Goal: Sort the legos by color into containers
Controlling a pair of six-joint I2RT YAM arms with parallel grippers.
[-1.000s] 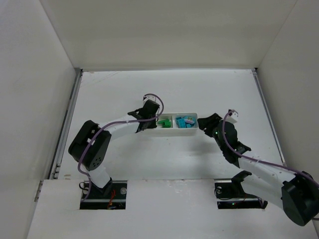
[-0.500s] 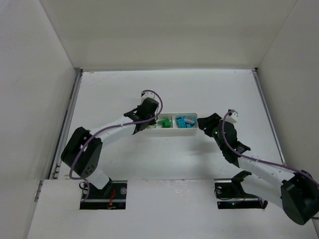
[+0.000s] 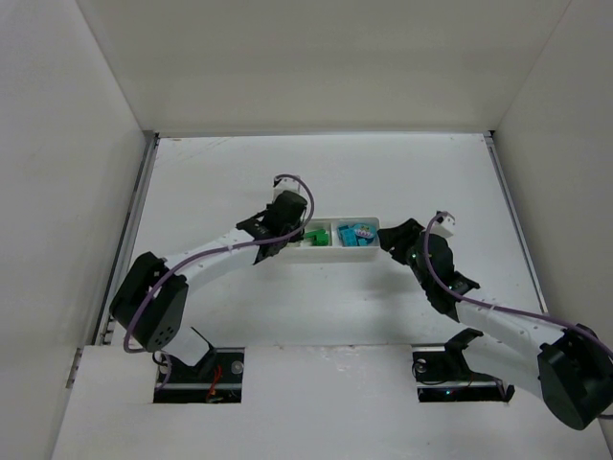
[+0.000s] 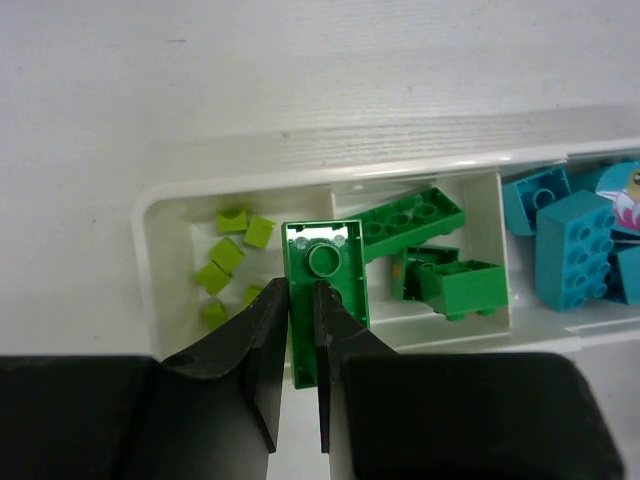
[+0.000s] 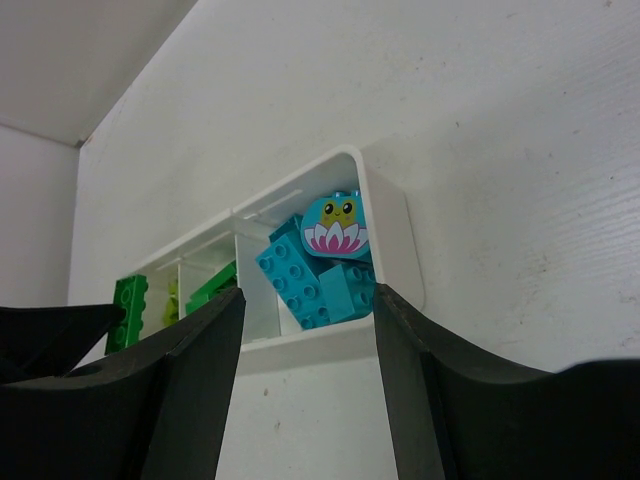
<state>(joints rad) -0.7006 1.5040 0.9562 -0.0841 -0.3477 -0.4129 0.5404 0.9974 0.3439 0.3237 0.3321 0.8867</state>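
Observation:
The white three-compartment tray [image 3: 330, 253] lies mid-table. In the left wrist view its rim [image 4: 330, 175] frames several small yellow-green cubes [image 4: 230, 255] at the left, dark green bricks [image 4: 445, 280] in the middle and cyan bricks [image 4: 575, 245] at the right. My left gripper [image 4: 303, 300] is shut on a dark green brick [image 4: 325, 265], held over the divider between the left and middle compartments. My right gripper [image 5: 308, 310] is open and empty, just short of the tray's right end [image 5: 395, 250], facing the cyan bricks [image 5: 315, 270].
White walls enclose the table [image 3: 239, 172] on three sides. A cyan piece with a lotus print [image 5: 338, 225] sits on top of the cyan pile. Both arm bases stand at the near edge.
My left arm has shifted slightly at the tray's left end, with its base link swinging further left. The right gripper has stayed in place.

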